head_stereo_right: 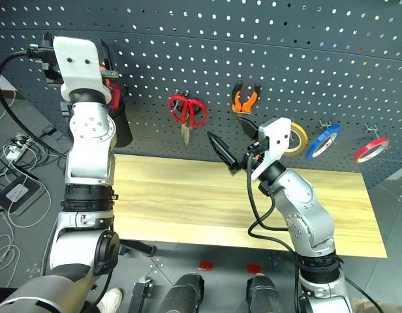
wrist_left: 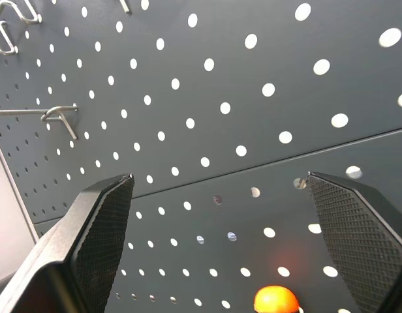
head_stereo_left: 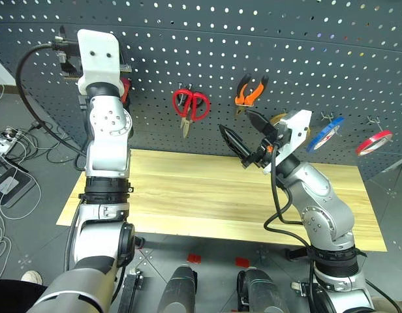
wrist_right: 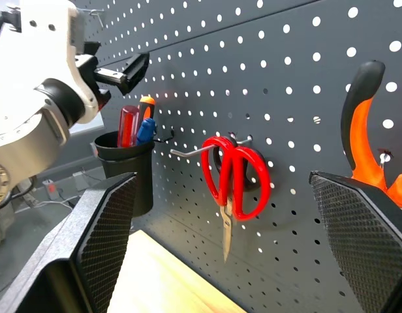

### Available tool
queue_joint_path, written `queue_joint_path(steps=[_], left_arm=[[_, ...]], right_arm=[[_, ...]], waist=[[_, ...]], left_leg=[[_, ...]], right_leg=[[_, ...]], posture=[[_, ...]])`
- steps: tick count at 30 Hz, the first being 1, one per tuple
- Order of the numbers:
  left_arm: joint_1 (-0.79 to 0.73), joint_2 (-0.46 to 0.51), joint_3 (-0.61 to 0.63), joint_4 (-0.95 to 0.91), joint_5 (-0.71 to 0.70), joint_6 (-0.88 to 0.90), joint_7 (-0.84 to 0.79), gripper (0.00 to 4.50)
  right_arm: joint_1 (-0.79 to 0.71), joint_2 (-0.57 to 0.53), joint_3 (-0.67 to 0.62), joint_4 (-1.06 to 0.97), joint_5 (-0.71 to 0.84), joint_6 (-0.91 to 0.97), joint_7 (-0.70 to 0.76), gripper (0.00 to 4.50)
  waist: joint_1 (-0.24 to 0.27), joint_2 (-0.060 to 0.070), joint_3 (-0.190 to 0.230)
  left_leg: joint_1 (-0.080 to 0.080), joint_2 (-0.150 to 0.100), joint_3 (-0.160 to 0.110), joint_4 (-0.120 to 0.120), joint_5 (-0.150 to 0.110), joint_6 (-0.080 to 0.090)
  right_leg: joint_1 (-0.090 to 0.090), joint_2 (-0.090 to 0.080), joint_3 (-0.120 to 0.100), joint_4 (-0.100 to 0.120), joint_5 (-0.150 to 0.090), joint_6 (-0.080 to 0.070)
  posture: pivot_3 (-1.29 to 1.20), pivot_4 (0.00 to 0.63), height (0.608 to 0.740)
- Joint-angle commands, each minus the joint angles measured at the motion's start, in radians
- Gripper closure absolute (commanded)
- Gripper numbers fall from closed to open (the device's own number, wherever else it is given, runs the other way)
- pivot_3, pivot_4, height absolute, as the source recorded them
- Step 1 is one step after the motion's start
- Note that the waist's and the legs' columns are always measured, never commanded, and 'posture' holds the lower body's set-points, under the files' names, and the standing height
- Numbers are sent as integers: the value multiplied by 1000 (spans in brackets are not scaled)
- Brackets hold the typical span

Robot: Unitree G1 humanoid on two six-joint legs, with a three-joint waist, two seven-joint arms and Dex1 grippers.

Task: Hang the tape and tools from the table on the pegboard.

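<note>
On the dark grey pegboard (head_stereo_left: 266, 45) hang the red-handle scissors (head_stereo_left: 190, 105), the pliers (head_stereo_left: 250, 90) with orange-and-black handles, and the blue tape (head_stereo_left: 325, 134). The screwdriver with the dark red handle (wrist_right: 128, 125) stands in a black cup (wrist_right: 126, 169) at the board's left. My left gripper (wrist_left: 217, 179) is open and holds nothing, raised close to the board just above that cup. My right gripper (head_stereo_left: 245, 134) is also open and holds nothing, over the middle of the light wood table (head_stereo_left: 188, 189), pointing at the scissors and pliers.
A yellow roll (head_stereo_right: 295, 138) and a thin red roll (head_stereo_left: 374, 142) hang on hooks at the right. The cup also holds an orange-and-black screwdriver (wrist_right: 146, 104) and a blue one (wrist_right: 146, 130). Bare metal hooks (wrist_left: 57, 114) stick out near my left gripper. Cables lie on the floor at the left.
</note>
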Motion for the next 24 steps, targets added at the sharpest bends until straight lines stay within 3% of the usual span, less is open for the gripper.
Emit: queue_joint_path(steps=[1,10,15,20,24], left_arm=[[27,2,2,-159,-14,65,-55,35],[223,-44,-101,-511,-82,173,-264,35],[466,-80,-173,-687,-117,201,-346,35],[703,-111,-190,-682,-170,175,-391,35],[789,-139,-167,-618,-212,219,-405,35]], right_arm=[[9,-15,-14,-63,-6,-13,-5,0],[91,-76,-101,-189,0,92,-102,0],[194,-103,-118,-239,-73,89,-168,0],[271,-102,-87,-251,-209,63,-255,0],[346,-103,-54,-238,-294,55,-283,0]], waist=[[0,0,0],[5,1,-1],[1,2,-3],[0,8,-17],[5,9,-27]], left_leg=[[0,0,0,0,0,0],[0,0,0,2,0,0],[0,0,1,2,0,1],[2,0,3,1,-1,2],[3,0,3,2,-2,3]], right_leg=[[0,0,0,0,0,0],[1,0,1,1,0,0],[1,0,3,1,0,0],[1,0,6,-2,0,0],[2,0,6,-2,0,0]], posture=[[168,176,740],[161,176,740],[135,167,740],[119,162,740],[118,157,740]])
